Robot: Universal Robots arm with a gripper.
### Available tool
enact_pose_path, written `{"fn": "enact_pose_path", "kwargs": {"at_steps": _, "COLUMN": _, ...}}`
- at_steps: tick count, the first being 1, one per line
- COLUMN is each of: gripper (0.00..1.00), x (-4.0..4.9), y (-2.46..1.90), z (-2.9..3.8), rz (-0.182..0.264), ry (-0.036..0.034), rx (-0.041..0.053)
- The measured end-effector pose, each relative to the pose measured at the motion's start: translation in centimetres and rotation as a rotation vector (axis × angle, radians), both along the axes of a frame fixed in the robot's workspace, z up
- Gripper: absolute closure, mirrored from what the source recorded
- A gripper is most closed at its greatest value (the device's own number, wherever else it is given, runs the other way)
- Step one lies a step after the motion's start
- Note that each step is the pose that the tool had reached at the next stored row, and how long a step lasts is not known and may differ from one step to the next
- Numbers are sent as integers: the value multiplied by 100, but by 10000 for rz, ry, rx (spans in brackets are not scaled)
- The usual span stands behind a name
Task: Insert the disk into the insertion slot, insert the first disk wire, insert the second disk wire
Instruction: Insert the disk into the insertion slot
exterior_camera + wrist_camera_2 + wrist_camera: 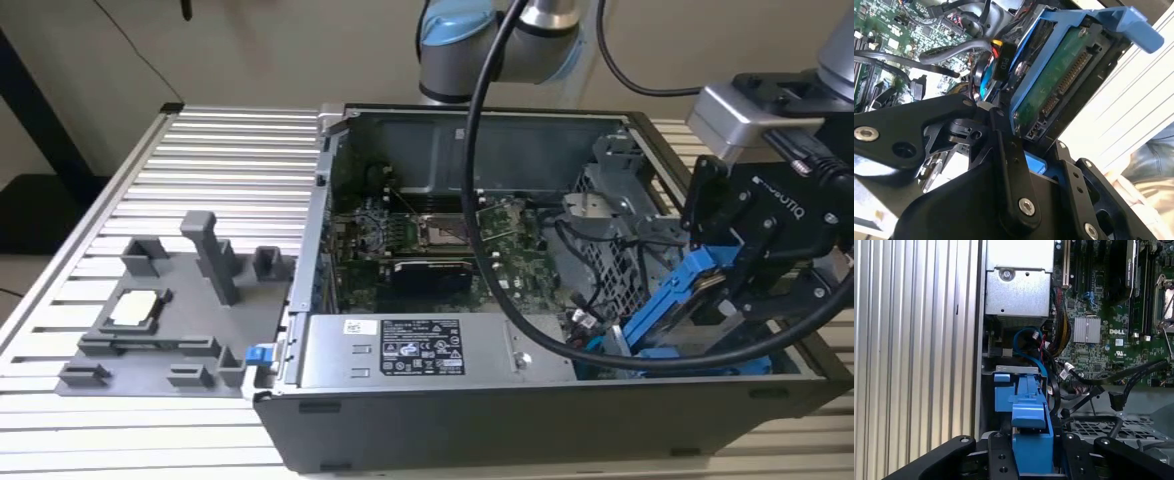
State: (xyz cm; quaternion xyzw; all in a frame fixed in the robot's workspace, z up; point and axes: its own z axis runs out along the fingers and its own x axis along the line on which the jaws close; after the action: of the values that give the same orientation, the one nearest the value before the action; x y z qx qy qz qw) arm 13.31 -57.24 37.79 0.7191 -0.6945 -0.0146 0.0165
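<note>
In the exterior view my gripper (727,285) is shut on the disk (667,305), a blue-framed drive held steeply tilted over the case's front right corner. Its lower end dips inside the case beside the perforated grey metal panel; I cannot tell whether it has entered the insertion slot. The second wrist view shows the disk's green underside (1064,75) above my black fingers (1004,145). The first wrist view has the blue frame (1029,415) between my fingers, pointing at a narrow gap by the case wall. A black connector (1004,62) and a blue wire (1029,337) lie loose nearby.
The open case holds a silver labelled power supply (414,350) and a green motherboard (427,240). The arm's thick black cable (474,200) loops across the case. Another blue carrier (1001,390) sits beside the disk. A grey fixture plate (160,320) lies on the slatted table at the exterior view's left.
</note>
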Motion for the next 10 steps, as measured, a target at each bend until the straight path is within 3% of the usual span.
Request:
{"fn": "enact_pose_path", "kwargs": {"at_steps": 5, "gripper": 62, "x": 0, "y": 0, "z": -6, "rz": 0, "ry": 0, "rx": 0}}
{"fn": "enact_pose_path", "kwargs": {"at_steps": 6, "gripper": 68, "x": 0, "y": 0, "z": -6, "rz": 0, "ry": 0, "rx": -1}}
{"fn": "enact_pose_path", "kwargs": {"at_steps": 10, "gripper": 68, "x": 0, "y": 0, "z": -11, "rz": 0, "ry": 0, "rx": -1}}
